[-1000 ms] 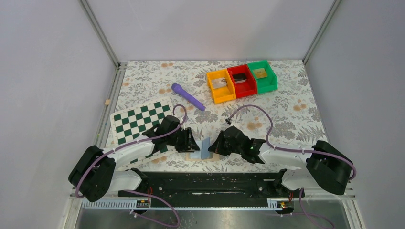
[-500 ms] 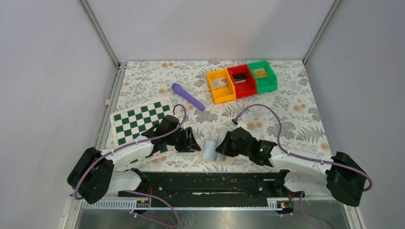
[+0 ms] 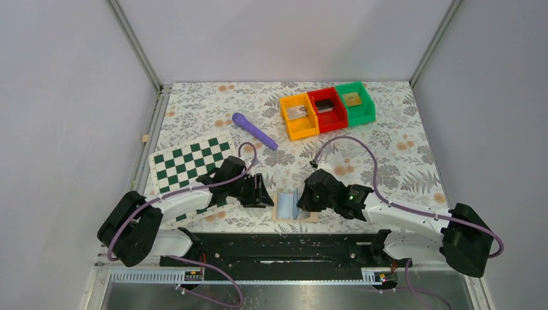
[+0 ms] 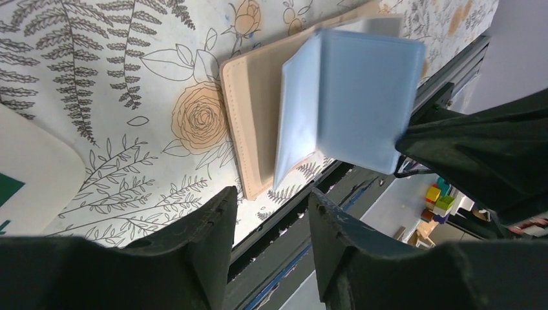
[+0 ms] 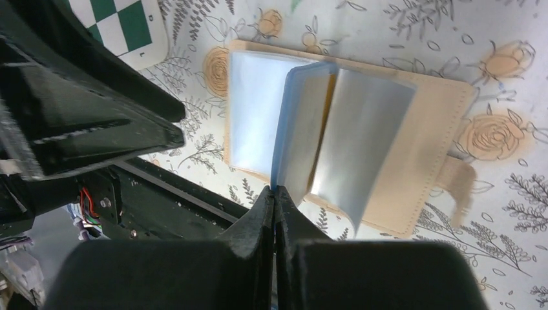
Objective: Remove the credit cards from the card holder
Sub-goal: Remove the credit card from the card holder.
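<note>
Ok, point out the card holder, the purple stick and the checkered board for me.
card holder [image 3: 285, 204], top external view, on its light blue inner panel.
purple stick [image 3: 255, 131], top external view, on the middle of its shaft.
checkered board [image 3: 187, 161], top external view, on its uncovered squares.

This is a robot test cell in a laboratory. The table [image 3: 400, 161], covered with a floral cloth, is enclosed by plain grey panels [image 3: 64, 97] on aluminium posts [image 3: 134, 45]. The cabled left arm [image 3: 174, 203] and right arm [image 3: 400, 216] are bolted to a black rail [image 3: 284, 248] at its near edge.
</note>
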`<action>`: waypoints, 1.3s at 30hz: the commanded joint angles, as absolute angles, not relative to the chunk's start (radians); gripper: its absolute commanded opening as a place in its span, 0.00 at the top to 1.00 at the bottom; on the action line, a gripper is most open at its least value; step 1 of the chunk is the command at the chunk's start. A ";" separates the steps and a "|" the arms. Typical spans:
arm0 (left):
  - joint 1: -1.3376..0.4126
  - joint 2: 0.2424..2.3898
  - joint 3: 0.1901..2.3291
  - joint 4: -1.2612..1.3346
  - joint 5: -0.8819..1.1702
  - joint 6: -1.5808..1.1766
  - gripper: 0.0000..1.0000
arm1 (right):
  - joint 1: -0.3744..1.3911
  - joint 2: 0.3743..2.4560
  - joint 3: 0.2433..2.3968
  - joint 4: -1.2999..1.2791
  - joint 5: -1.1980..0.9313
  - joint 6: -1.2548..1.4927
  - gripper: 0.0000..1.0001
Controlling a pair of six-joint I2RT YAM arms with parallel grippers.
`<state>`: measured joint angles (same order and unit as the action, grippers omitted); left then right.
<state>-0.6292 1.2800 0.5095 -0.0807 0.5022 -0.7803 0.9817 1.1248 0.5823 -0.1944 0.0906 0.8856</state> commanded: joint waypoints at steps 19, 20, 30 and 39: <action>-0.635 1.341 0.522 0.025 0.540 -0.784 0.63 | 0.986 1.245 0.680 -0.116 0.013 0.848 0.67; -0.636 1.340 0.525 0.026 0.541 -0.785 0.63 | 0.986 1.244 0.676 -0.116 0.020 0.847 0.66; -0.692 1.394 0.601 0.065 0.563 -0.805 0.65 | 0.907 1.253 0.564 0.047 -0.032 0.865 0.62; -0.699 1.537 0.593 0.150 0.553 -0.804 0.74 | 0.773 1.314 0.419 0.345 -0.203 0.877 0.67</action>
<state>-0.6971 1.4899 0.5812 0.0788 0.5400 -0.7990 0.7975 1.2900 0.4141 0.1833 -0.1188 0.8806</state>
